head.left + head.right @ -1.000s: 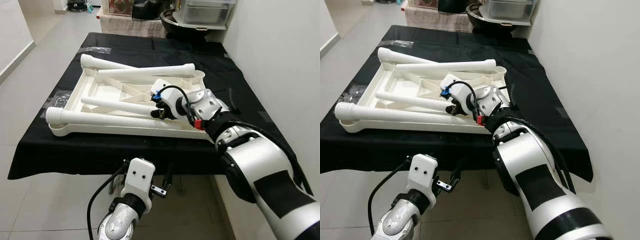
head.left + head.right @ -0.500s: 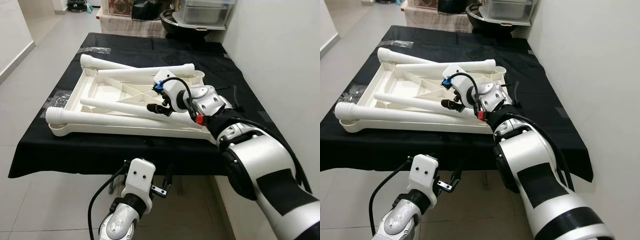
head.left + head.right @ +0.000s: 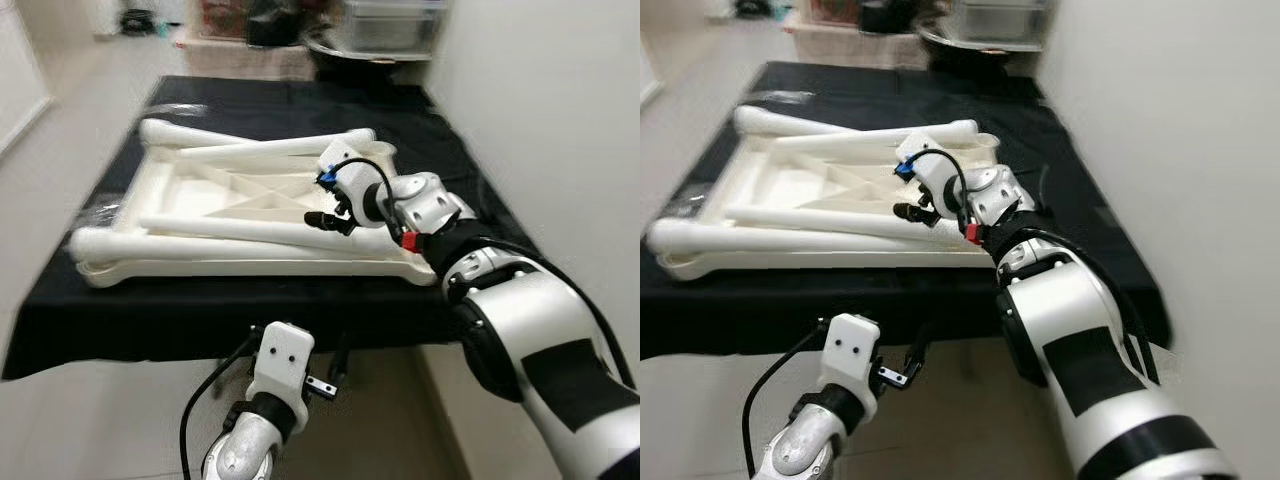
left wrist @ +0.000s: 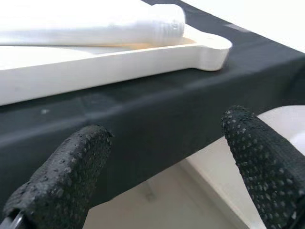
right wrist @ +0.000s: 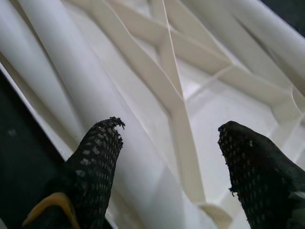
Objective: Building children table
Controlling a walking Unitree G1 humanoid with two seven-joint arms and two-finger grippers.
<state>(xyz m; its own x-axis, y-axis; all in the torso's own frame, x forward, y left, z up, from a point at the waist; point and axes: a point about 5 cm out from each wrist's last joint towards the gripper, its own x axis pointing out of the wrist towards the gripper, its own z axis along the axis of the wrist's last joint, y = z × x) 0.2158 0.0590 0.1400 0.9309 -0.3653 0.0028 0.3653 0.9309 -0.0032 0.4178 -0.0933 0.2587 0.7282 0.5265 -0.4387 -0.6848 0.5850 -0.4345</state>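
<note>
Upturned white plastic tabletop (image 3: 200,195) lies on a desk covered w/ black cloth (image 3: 300,100), ribbed underside facing up; four white legs rest loose across it, none yet seated: a long leg (image 3: 200,244) along the near rim, a second leg (image 3: 230,228) just behind it on the ribs, a third leg (image 3: 290,147) across the far side, a fourth leg (image 3: 175,131) at the far left corner.

Right gripper (image 3: 322,220) hovers over the tray's right half, fingers apart, nothing between them; right wrist view looks down past both fingertips (image 5: 102,143) at the second leg and the cross-ribs (image 5: 167,62), w/ the leg lying under the one finger, not centred in the gap. Left gripper (image 4: 167,157) hangs low in front of the desk edge, fingers apart, empty, idle; left wrist view shows the tray's near corner (image 4: 209,50) and a threaded leg end (image 4: 167,24) above the cloth.

Step in hand, as judged: picking up a leg w/ the right gripper. To do it well: shift so the leg sits midway between the fingers; come down square to its axis; close near the middle for balance, since smooth round plastic may roll or slip; lift clear of the neighbouring leg and the ribs before swinging toward a corner socket.
</note>
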